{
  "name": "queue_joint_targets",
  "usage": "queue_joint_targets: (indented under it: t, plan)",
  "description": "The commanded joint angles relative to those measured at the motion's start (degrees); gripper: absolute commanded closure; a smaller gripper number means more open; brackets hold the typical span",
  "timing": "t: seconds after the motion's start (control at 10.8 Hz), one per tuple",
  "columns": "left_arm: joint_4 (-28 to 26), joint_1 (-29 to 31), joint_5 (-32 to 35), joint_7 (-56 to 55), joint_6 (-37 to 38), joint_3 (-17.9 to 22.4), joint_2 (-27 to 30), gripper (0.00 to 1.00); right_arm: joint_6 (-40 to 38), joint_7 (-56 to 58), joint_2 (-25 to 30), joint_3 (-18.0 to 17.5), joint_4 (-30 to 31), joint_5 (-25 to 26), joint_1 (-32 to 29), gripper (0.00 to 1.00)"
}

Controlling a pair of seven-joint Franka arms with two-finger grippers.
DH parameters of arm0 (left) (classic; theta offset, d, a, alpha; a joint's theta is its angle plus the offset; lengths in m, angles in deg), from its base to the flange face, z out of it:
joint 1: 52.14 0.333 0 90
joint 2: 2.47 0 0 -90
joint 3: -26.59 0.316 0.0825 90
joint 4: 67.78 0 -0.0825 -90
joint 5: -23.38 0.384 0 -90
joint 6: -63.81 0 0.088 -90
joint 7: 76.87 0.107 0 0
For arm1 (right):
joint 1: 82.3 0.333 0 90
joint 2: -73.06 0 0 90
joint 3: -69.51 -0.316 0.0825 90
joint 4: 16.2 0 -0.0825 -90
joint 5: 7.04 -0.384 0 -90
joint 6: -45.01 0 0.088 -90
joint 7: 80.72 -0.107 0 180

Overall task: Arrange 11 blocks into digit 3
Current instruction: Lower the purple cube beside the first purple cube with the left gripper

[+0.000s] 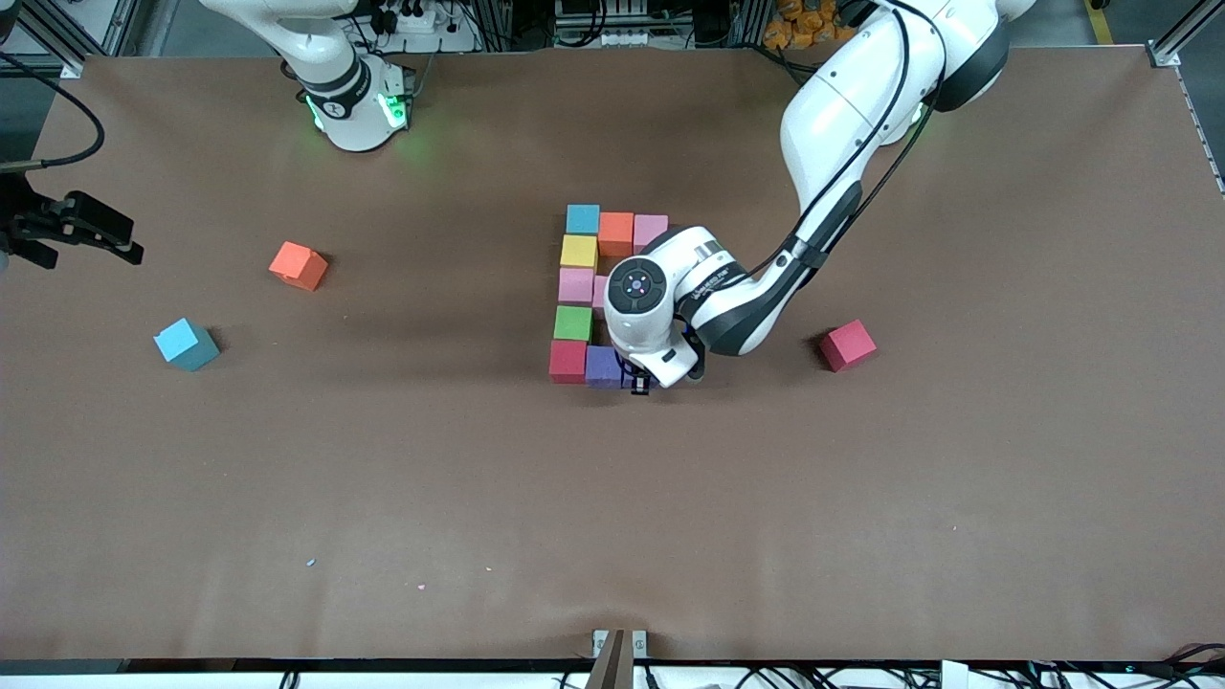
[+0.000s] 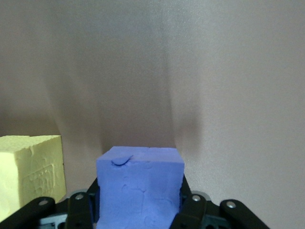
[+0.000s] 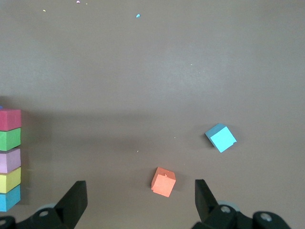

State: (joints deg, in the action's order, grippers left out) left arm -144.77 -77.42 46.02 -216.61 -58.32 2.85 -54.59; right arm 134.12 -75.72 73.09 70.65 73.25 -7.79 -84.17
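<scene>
now, left gripper [image 1: 639, 381]: you see it clenched on a periwinkle-blue foam cube [image 2: 139, 188], low beside the purple foam cube [image 1: 603, 366], likely to finish the figure's nearest row.
right gripper [image 3: 139, 200]: spread wide, holding nothing, waiting by the table edge.
digit 3 [image 1: 579, 292]: mid-table, multicoloured, unfinished; orange cube [image 1: 299, 265], light-blue cube [image 1: 187, 344] and red cube [image 1: 847, 344] lie well apart.

blocks [image 1: 577, 252]: matte foam | table [image 1: 861, 498]: matte brown | arms: glossy white plastic

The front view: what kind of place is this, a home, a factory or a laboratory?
Most likely a robotics laboratory. Two white arms stand on a brown table framed by aluminium rails, cables run along its edges, and only foam blocks lie on it.
</scene>
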Motion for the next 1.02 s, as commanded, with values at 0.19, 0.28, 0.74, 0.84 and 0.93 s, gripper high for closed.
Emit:
queue_joint_targets:
  t: [0.19,0.28,0.74,0.84,0.93]
  plan:
    - [0.5,-0.7,-0.5,1.8,-1.1,0.7,-0.5,0.0,0.5,-0.6,0.6,-0.5,0.0,-0.6,-0.9,0.0]
    - [0.4,-0.7,-0.3,1.8,-0.5,0.6,-0.2,0.0,0.7,-0.6,0.7,-0.5,0.0,-0.6,-0.9,0.0]
    - [0.4,-0.7,-0.2,1.8,5.9,-0.2,3.9,0.0,0.6,-0.6,0.8,-0.7,-0.3,-0.7,-0.6,0.0]
    - [0.4,-0.7,-0.2,1.8,7.3,-0.2,5.3,0.0,0.6,-0.6,0.9,-0.7,-0.4,-0.7,-0.5,0.0]
    - [0.4,-0.7,-0.1,2.9,8.8,-0.2,6.8,0.0,0.5,-0.6,0.9,-0.7,-0.4,-0.6,-0.5,0.0]
